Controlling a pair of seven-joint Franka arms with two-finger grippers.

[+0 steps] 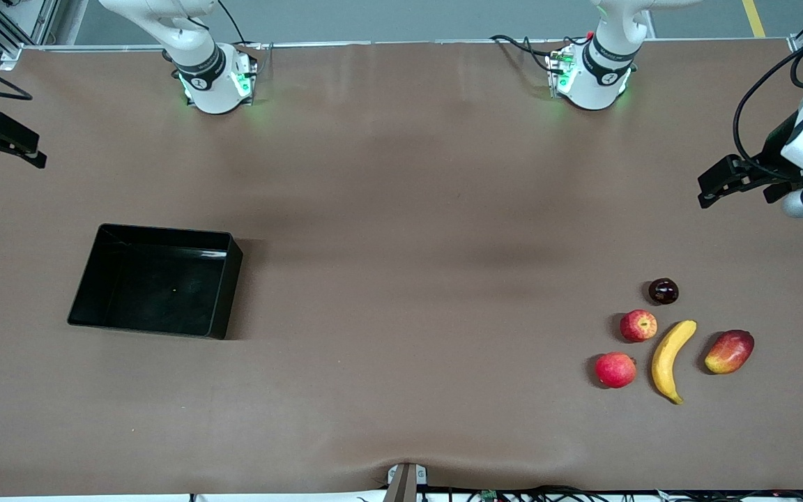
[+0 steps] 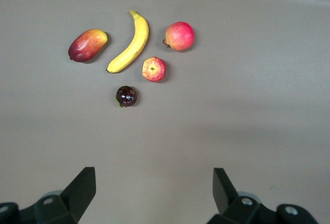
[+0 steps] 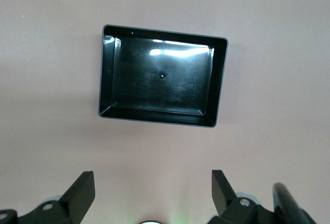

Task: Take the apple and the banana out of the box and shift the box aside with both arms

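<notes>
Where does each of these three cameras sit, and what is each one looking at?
Front view: high across the table, facing both arm bases; shows left gripper, right gripper, black box, banana.
Left wrist view: on the left arm, looking down past its open fingers at the fruits, banana shared with front.
Right wrist view: on the right arm, over its open fingers, box shared with front.

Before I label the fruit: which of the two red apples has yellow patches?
The small red apple, lying beside the banana and farther from the front camera, shows yellow around its stem dimple. The other apple is evenly pink-red.
</notes>
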